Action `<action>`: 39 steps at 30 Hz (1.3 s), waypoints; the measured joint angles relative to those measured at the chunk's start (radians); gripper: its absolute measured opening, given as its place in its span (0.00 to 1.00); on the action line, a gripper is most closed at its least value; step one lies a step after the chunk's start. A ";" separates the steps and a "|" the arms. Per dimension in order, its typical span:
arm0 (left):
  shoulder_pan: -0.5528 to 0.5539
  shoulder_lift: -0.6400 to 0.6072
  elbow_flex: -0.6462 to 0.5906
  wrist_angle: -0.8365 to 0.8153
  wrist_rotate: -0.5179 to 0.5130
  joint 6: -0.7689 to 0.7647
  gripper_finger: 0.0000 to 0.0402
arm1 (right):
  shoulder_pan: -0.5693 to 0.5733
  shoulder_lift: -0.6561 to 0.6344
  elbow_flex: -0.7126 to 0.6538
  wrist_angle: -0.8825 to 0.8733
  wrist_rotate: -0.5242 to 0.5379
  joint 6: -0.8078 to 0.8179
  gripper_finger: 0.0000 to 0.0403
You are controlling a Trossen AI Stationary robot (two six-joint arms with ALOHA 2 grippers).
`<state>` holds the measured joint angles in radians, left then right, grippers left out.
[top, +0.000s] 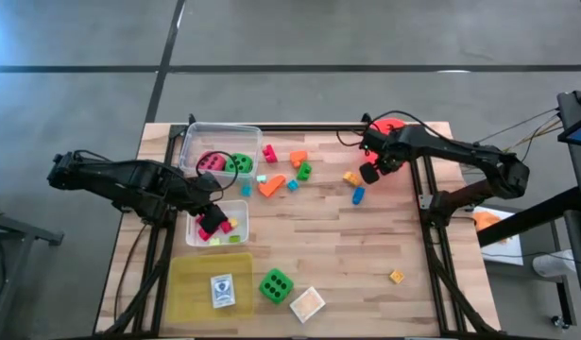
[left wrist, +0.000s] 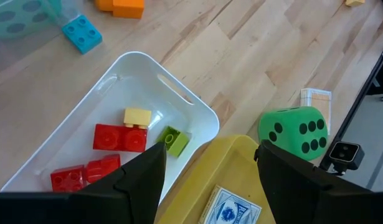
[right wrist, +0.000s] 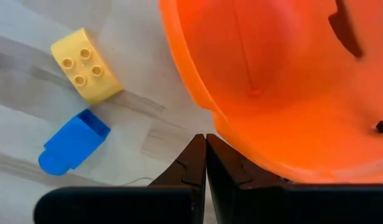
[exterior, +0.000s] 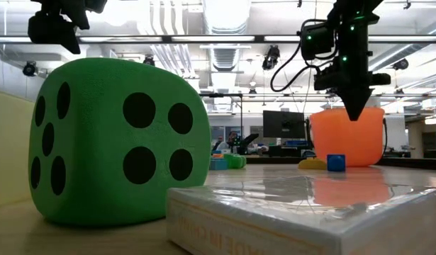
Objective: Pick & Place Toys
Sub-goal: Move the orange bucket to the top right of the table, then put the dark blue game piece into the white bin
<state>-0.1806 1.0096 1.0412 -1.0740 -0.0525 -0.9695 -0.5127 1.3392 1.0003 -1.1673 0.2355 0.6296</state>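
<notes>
My left gripper (left wrist: 210,180) hangs open over the near end of a small white tub (left wrist: 197,106) that holds red, yellow and green blocks; nothing is between its fingers. My right gripper (right wrist: 205,146) is shut and points down beside the red-orange bucket (right wrist: 291,81), above the table and clear of it in the low view (exterior: 356,106). A yellow block (right wrist: 85,65) and a blue block (right wrist: 73,143) lie on the wood close to it. More blocks (top: 285,170) lie scattered mid-table. A green die (top: 276,285) rests near the front edge.
A clear tub (top: 219,151) at the far left holds a pink and a green die. A yellow tray (top: 210,283) with a card deck (top: 222,290) lies front left, a flat box (top: 307,304) beside the green die, and a small yellow block (top: 396,277) front right.
</notes>
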 joint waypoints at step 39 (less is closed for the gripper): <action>-0.001 0.000 0.000 0.000 0.028 -0.034 0.60 | 0.482 0.284 0.070 0.126 -0.066 -1.010 0.69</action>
<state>-0.1818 1.0096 1.0412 -1.0737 -0.0249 -1.0035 -0.0311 1.6227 1.0706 -1.0417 0.1695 -0.3804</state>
